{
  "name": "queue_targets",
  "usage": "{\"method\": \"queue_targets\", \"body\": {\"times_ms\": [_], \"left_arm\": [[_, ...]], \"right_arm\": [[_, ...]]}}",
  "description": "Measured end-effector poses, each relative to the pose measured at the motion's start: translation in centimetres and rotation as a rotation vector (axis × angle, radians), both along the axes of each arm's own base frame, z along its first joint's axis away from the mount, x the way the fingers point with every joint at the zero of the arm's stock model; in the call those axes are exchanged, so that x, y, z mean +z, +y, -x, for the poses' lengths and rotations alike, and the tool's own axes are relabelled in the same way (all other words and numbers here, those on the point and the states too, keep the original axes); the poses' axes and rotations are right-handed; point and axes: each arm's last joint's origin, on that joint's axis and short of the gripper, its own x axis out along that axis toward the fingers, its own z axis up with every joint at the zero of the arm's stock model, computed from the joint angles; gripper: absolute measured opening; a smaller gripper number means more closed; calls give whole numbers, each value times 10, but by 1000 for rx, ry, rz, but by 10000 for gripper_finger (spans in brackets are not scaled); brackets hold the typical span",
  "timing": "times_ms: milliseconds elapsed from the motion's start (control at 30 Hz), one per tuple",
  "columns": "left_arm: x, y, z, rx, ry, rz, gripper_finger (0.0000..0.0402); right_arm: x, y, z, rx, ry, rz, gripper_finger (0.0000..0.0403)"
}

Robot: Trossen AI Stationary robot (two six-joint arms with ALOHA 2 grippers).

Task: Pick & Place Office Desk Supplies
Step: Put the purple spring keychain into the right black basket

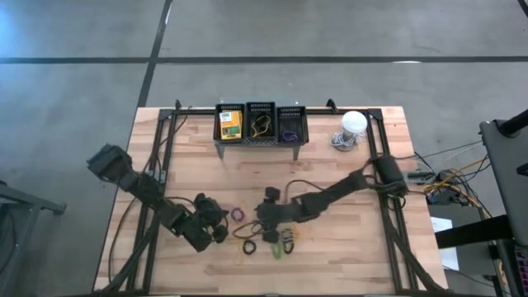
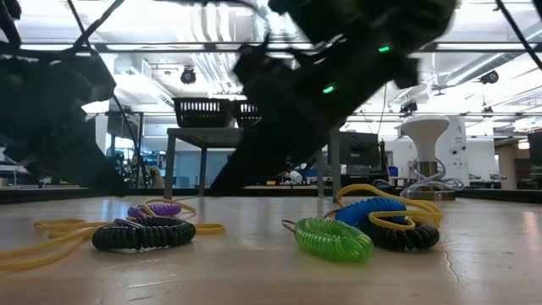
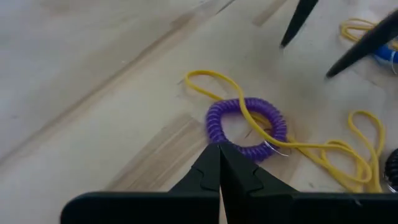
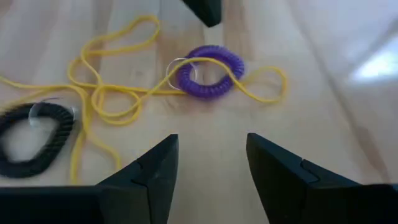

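**A:** Where are the two pincers?

**B:** Both are low over the front half of the wooden worktop (image 1: 330,239). The left pincer (image 3: 219,163) is clenched, its fingers pressed together, with the tips just beside a purple coil band (image 3: 246,127). It holds nothing.

**A:** And the right one?

**B:** The right pincer (image 4: 211,163) is released, with a clear gap between its fingers and only bare wood in that gap. The same purple coil lies a little ahead of it, with a small metal ring (image 4: 180,73) on it.

**A:** What else lies around there?

**B:** Thin yellow rubber bands (image 4: 102,93) loop across the purple coil and run on toward a black coil band (image 4: 34,140). From the table-level camera, a green coil band (image 2: 334,238) sits at the front, with a blue coil band (image 2: 371,211) and another black one just behind it, tangled in yellow loops.

**A:** Anything at the back?

**B:** A row of black baskets (image 1: 261,124) stands on a grey shelf at the back edge. The left one holds a yellow-and-green crayon box (image 1: 229,125). A white bulb-like object (image 1: 353,125) stands to the right of them.
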Motion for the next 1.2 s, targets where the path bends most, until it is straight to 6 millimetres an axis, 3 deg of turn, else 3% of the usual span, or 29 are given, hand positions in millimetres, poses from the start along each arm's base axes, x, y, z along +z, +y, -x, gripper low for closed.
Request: {"method": "queue_targets", "body": {"times_ms": [300,633,800,1067,1200], "left_arm": [[-21,8,-3,38,-20,2,0],[-30,8,-13,-7,-41,-52,1],[-29,7,-15,-34,-42,-54,1],[-30,8,-15,-28,-41,-63,1],[-30,9,-15,-26,-42,-69,1]], "right_arm": [[-6,10,-45,218,95,233,205],[3,0,-62,356,200,380,179],[3,-14,-64,430,209,280,138],[10,-16,-58,438,286,255,23],[22,-8,-45,441,381,241,17]]}}
